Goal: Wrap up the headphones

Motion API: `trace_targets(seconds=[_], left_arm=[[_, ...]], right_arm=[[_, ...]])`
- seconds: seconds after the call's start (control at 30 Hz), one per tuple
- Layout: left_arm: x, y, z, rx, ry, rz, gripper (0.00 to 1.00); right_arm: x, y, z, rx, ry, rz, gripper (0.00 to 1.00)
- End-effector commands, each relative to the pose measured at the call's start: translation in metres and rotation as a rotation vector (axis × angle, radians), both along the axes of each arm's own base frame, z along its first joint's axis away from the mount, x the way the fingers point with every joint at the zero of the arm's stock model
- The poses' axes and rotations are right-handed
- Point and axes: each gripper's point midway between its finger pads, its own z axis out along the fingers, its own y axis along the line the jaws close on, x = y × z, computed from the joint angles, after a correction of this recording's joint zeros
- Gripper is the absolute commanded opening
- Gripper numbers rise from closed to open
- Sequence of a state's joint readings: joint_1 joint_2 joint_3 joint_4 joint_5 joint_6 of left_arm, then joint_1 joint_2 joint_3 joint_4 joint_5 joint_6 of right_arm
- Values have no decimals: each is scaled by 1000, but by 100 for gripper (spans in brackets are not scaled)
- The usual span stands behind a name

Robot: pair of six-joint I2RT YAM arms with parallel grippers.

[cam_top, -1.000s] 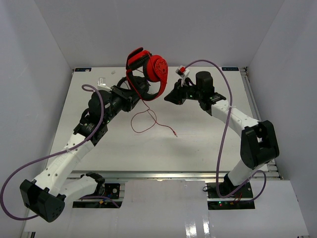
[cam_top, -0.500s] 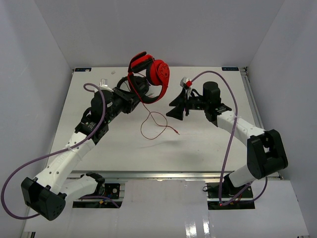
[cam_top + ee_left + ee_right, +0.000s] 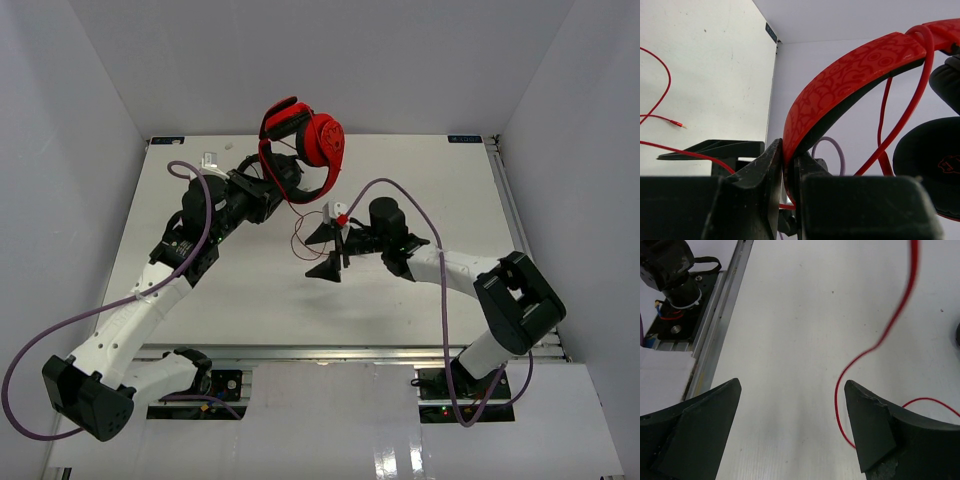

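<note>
The red headphones (image 3: pixel 318 140) hang in the air above the back of the table, held by the headband (image 3: pixel 850 75). My left gripper (image 3: pixel 272 190) is shut on that headband, which is pinched between its jaws (image 3: pixel 788 160). A black-padded earcup (image 3: pixel 935 165) shows on the right of the left wrist view. The thin red cable (image 3: pixel 298 232) hangs from the headphones to the table. My right gripper (image 3: pixel 308 258) stands wide open low over the table with nothing held. The cable (image 3: pixel 890 325) curves down just inside its right finger (image 3: pixel 875 430). The cable's plug (image 3: pixel 677 122) lies on the table.
The white table (image 3: pixel 420 300) is walled on three sides. A metal rail (image 3: pixel 715 325) runs along the near edge, with an arm's base (image 3: pixel 675 277) on it. Purple cables (image 3: pixel 450 300) loop from both arms.
My right gripper has opened and swung from the back of the table down toward the middle, beside the hanging cable. The left gripper keeps the headphones aloft, almost still.
</note>
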State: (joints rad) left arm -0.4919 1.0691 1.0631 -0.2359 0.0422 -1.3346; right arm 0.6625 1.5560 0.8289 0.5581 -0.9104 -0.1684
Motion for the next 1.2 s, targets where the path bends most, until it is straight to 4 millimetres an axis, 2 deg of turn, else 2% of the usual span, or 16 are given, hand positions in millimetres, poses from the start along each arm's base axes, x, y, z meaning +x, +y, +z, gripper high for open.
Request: trace_targets(seconds=[0.0,0.13,0.23,0.3,0.53,0.7,0.73,0.87,0.93,1.03,1.1,1.17], left_arm=[[-7,2,48,-63,-106,-9,0],[-9,2,52,-68,-112,-15,0],[-8,1,53,-68,-112,-17,0],[-8,1,53,-67,-114,-16,0],[-11,4,57,-74,-121,-13,0],[-13,6,59,-73,-125,-7,0],[-14,7,60,-74,-127,-6,0],[-14,6,63,-76,-132,-6,0],[-13,7,64,-76,-133,-5,0],[-13,8,65,-74,-134,0,0],[-14,9,65,-72,-135,6,0],[-14,10,64,-69,-132,9,0]], right_arm=[[28,23,17,52,-217,-75,90],[30,21,-14,-61,-405,38,90],[22,20,-35,-107,-483,142,91],[22,24,-38,-115,-492,137,92],[56,50,-46,-146,-461,-8,94],[76,59,-60,-184,-416,-73,100],[77,60,-63,-186,-409,-73,98],[77,64,-73,-193,-377,-60,76],[76,65,-75,-193,-360,-51,59],[71,67,-77,-192,-334,-20,46],[66,66,-77,-192,-319,-4,27],[61,61,-76,-190,-311,2,14]])
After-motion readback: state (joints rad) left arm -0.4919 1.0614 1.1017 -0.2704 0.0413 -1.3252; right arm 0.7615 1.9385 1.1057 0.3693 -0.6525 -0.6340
